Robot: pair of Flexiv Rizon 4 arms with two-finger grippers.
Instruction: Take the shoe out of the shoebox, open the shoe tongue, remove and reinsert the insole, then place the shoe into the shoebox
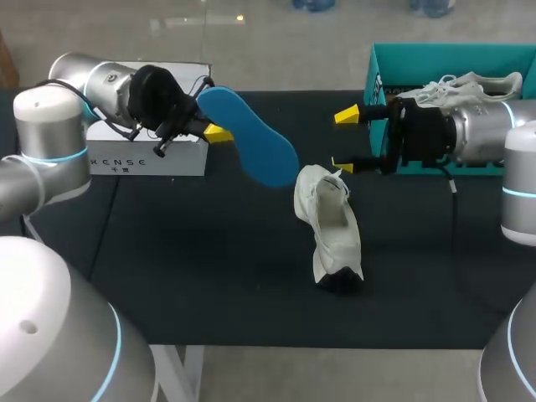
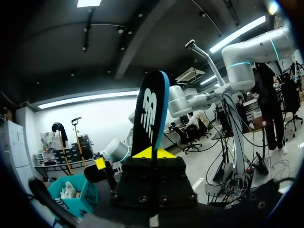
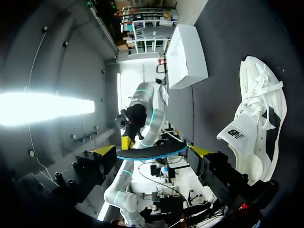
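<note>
Insole (image 1: 251, 138) pinched at one end in left gripper (image 1: 216, 131), both yellow tips tight on it. Blue blade sticks out ahead of fingers, up off table (image 1: 209, 268). Right gripper (image 1: 344, 141) spread wide, gripping nothing, pointing toward insole's free end. White shoe (image 1: 331, 222) lies on table just beside right gripper's lower finger. Teal shoebox (image 1: 377, 67) behind right gripper, second shoe (image 1: 469, 86) inside. White box (image 1: 151, 159) behind left gripper.

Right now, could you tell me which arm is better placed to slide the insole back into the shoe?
Left, I think. The left gripper is shut on the blue insole, held in the air beside the white shoe. The right gripper is open and empty; it could steady the shoe.
</note>
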